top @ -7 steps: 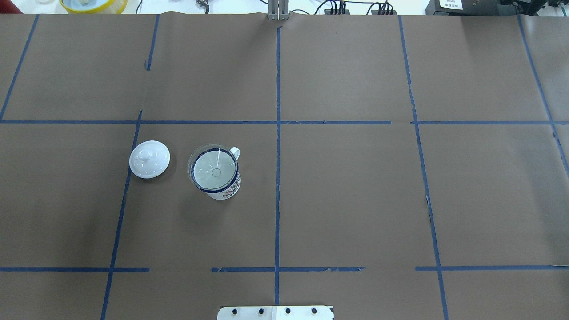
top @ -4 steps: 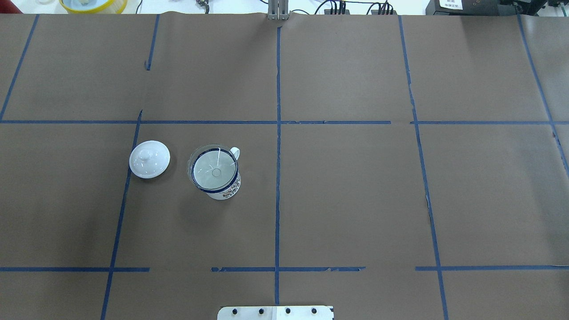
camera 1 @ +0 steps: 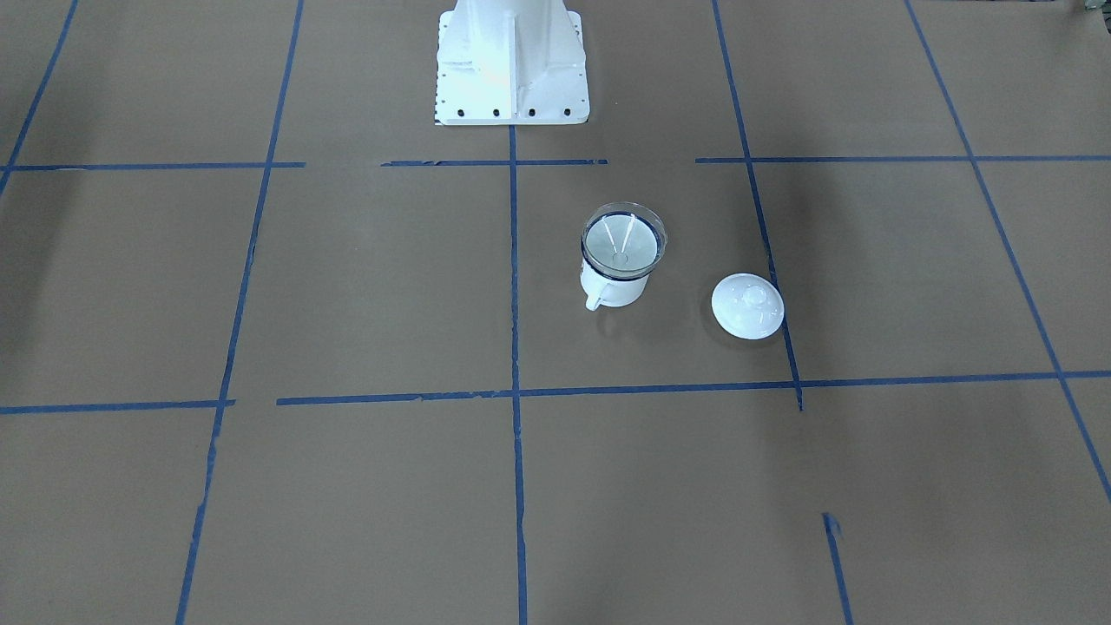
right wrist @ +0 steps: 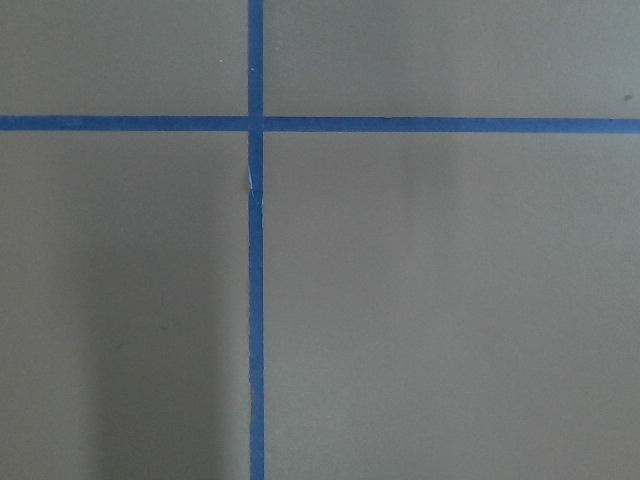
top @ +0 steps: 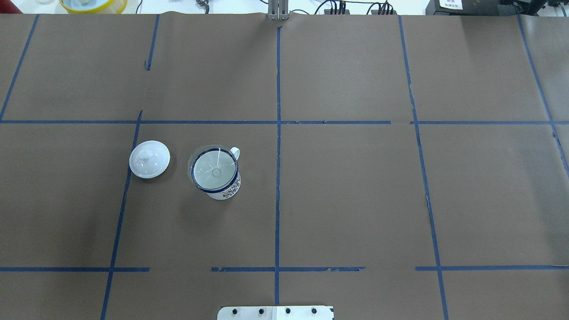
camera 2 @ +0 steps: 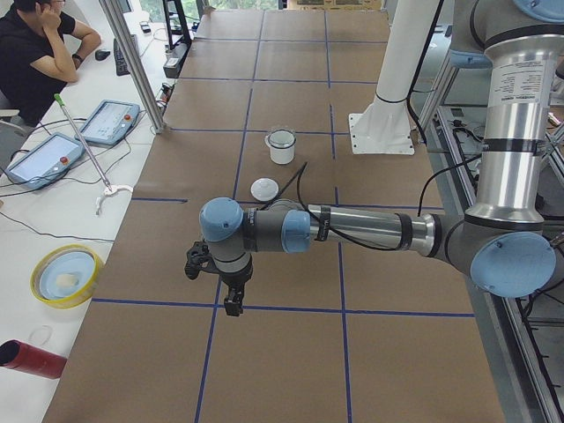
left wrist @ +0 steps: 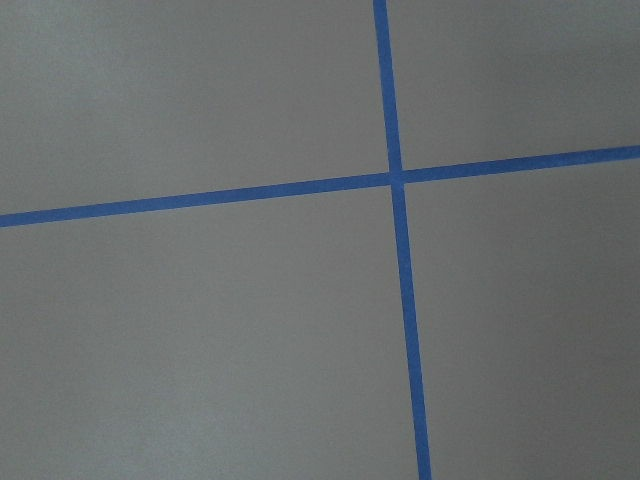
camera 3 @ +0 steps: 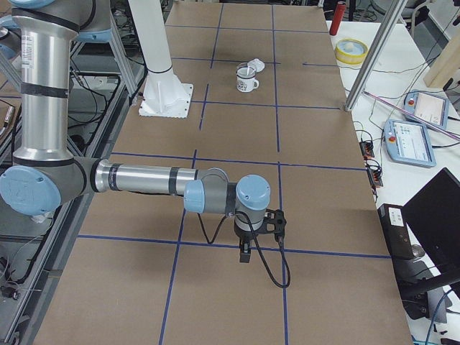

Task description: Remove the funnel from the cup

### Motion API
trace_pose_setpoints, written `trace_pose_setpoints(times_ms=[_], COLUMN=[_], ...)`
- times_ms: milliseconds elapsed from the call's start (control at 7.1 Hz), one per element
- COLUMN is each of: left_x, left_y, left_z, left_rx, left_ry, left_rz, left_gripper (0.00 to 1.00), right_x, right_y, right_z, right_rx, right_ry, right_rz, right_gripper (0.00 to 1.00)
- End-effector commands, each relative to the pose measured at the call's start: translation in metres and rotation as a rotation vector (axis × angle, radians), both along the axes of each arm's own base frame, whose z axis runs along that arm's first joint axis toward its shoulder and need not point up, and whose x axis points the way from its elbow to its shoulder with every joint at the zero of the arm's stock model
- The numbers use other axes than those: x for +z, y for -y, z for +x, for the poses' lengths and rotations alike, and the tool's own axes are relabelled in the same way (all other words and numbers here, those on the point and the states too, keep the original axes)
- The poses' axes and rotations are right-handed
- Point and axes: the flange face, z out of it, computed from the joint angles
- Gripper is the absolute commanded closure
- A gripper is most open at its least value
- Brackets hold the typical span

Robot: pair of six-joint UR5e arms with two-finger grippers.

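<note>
The cup, a white mug with a dark blue rim, stands upright left of the table's centre; it also shows in the front view. The clear funnel sits in its mouth, rim resting on the cup's rim, and shows in the front view too. My left gripper shows only in the left side view, far from the cup, pointing down over the table. My right gripper shows only in the right side view, also far away. I cannot tell whether either is open or shut.
A white domed lid with a knob lies on the table beside the cup, apart from it. Blue tape lines cross the brown paper table cover. The robot's white base stands at the near edge. An operator sits beyond the table.
</note>
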Motion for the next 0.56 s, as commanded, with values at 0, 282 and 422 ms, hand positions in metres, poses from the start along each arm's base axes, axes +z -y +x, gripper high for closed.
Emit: trace_pose_setpoints(times_ms=[0,282,422], left_x=[-0.001,-0.004,-0.0058], left_y=[0.0002,0.0017,0.0019], left_z=[0.0,0.0,0.0001], left_rx=[0.0,0.0,0.0], left_ry=[0.0,0.0,-0.001], left_rz=[0.002,0.008,0.013], left_gripper=[0.0,0.0,0.0], right_x=[0.0,-0.0007,-0.0007], right_y=[0.0,0.0001,0.0001], right_z=[0.0,0.0,0.0], right_rx=[0.0,0.0,0.0], right_ry=[0.0,0.0,0.0], right_rz=[0.0,0.001,0.001], right_gripper=[0.0,0.0,0.0])
